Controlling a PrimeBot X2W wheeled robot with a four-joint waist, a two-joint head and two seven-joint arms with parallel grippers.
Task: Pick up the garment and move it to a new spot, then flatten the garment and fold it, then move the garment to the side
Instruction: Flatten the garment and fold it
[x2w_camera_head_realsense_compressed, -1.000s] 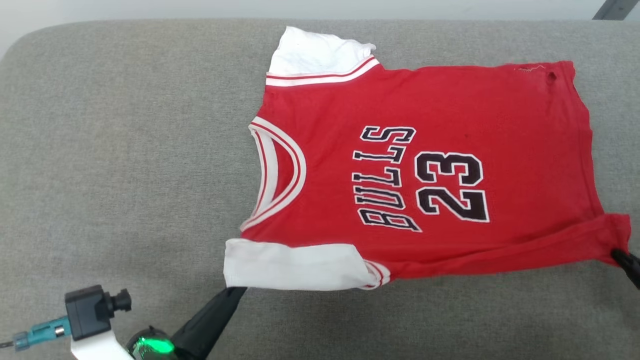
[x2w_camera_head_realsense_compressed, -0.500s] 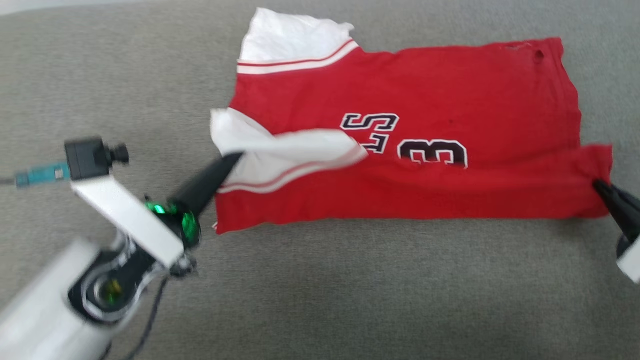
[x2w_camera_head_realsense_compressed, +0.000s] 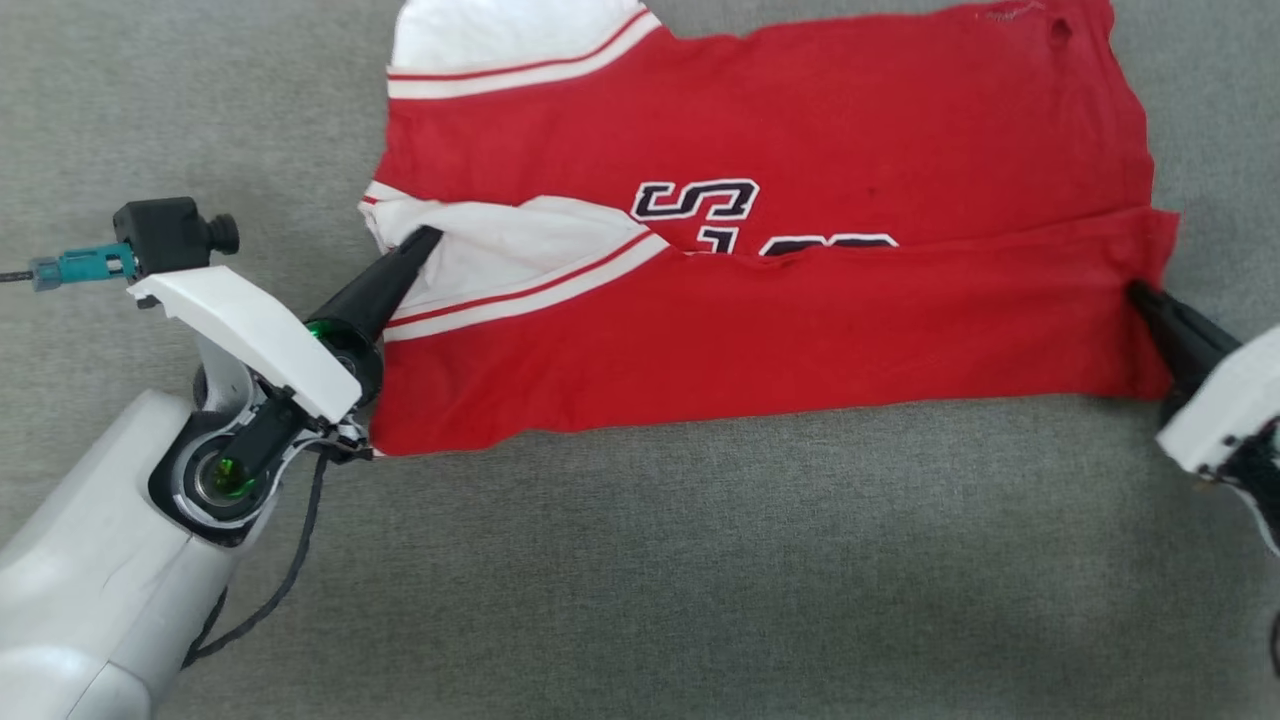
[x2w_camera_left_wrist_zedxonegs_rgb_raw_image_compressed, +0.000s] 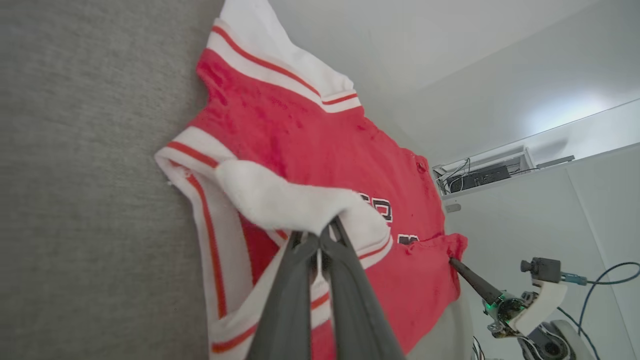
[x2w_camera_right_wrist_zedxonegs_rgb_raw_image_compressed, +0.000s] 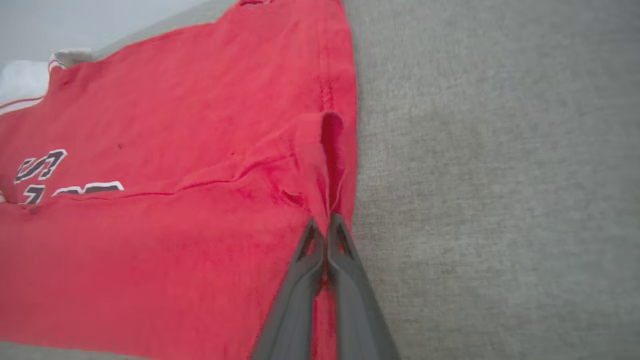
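Garment (x2w_camera_head_realsense_compressed: 800, 330) in left claw (x2w_camera_head_realsense_compressed: 428, 238) and right claw (x2w_camera_head_realsense_compressed: 1137, 291)

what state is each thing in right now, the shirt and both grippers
garment: half folded, near edge over the chest, lettering partly covered, lying on grey surface
left gripper: shut on garment at the sleeve end
right gripper: shut on garment at the hem end

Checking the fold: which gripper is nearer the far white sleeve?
Left. The left gripper pinches the near sleeve beside the far white sleeve; right gripper holds the near hem corner.
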